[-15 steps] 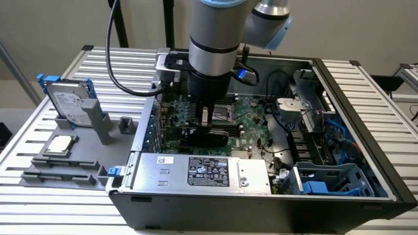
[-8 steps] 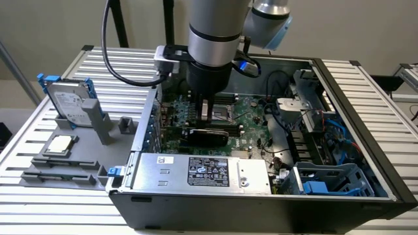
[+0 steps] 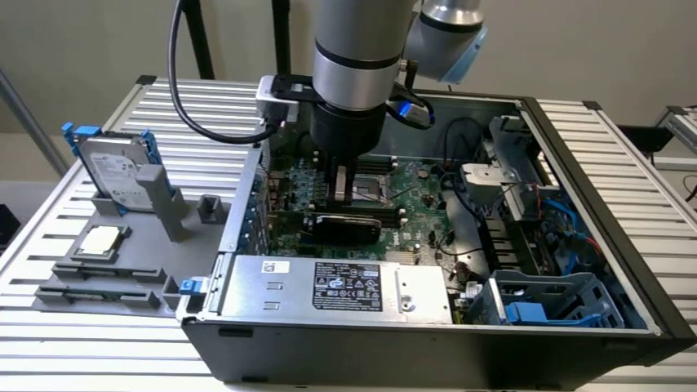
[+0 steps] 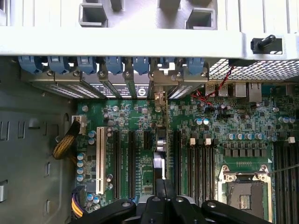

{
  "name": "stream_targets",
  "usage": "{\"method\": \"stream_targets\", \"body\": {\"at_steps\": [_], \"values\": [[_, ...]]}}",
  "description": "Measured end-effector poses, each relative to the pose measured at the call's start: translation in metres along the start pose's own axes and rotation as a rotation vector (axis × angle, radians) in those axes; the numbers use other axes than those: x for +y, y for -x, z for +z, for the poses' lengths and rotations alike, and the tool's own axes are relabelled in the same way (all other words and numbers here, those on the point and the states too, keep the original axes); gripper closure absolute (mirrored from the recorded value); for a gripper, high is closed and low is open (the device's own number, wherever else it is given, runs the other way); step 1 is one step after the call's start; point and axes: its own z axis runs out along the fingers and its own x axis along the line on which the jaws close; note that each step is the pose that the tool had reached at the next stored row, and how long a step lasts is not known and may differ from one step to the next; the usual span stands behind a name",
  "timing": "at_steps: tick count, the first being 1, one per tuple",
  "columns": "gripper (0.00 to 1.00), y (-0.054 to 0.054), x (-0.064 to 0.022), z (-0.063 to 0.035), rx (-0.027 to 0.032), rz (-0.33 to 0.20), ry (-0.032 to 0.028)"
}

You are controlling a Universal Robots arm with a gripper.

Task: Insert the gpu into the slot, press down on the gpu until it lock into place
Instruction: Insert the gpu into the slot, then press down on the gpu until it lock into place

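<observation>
The gpu (image 3: 343, 227) stands on edge on the green motherboard (image 3: 419, 188) inside the open computer case. In the wrist view the gpu (image 4: 167, 149) is a thin dark line running from the rear brackets toward my fingers. My gripper (image 3: 344, 200) hangs straight over the card's middle, fingers shut together, tips at its upper edge. Seen from the wrist, the gripper (image 4: 164, 184) sits right over that edge. The blue slot is hidden beneath the card.
A silver power-supply box (image 3: 338, 286) lies just in front of the card. Next to the card are a white slot (image 4: 100, 158) and the processor socket (image 4: 243, 191). Cables and a blue drive cage (image 3: 544, 302) fill the case toward the exterior view's right. A hard drive (image 3: 114, 171) stands outside the case.
</observation>
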Motion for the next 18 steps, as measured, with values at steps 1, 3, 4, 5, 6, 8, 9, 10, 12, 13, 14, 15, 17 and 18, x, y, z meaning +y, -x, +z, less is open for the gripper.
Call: {"method": "stream_targets", "body": {"at_steps": [1, 3, 4, 5, 6, 8, 9, 10, 12, 13, 14, 15, 17, 18], "values": [[0.89, 0.0, 0.0, 0.0, 0.0, 0.0, 0.0], [0.89, 0.0, 0.0, 0.0, 0.0, 0.0, 0.0], [0.89, 0.0, 0.0, 0.0, 0.0, 0.0, 0.0], [0.89, 0.0, 0.0, 0.0, 0.0, 0.0, 0.0], [0.89, 0.0, 0.0, 0.0, 0.0, 0.0, 0.0], [0.89, 0.0, 0.0, 0.0, 0.0, 0.0, 0.0], [0.89, 0.0, 0.0, 0.0, 0.0, 0.0, 0.0], [0.89, 0.0, 0.0, 0.0, 0.0, 0.0, 0.0], [0.89, 0.0, 0.0, 0.0, 0.0, 0.0, 0.0], [0.89, 0.0, 0.0007, 0.0, 0.0001, 0.0, 0.0001], [0.89, 0.0, 0.0021, 0.0, 0.0003, 0.0, 0.0001], [0.89, 0.0, 0.0038, 0.0001, 0.0003, 0.0, 0.0007], [0.89, 0.0, 0.0083, 0.0005, 0.0001, 0.0, 0.0047], [0.89, 0.0, 0.0101, 0.0006, 0.0002, 0.0, 0.0078]]}}
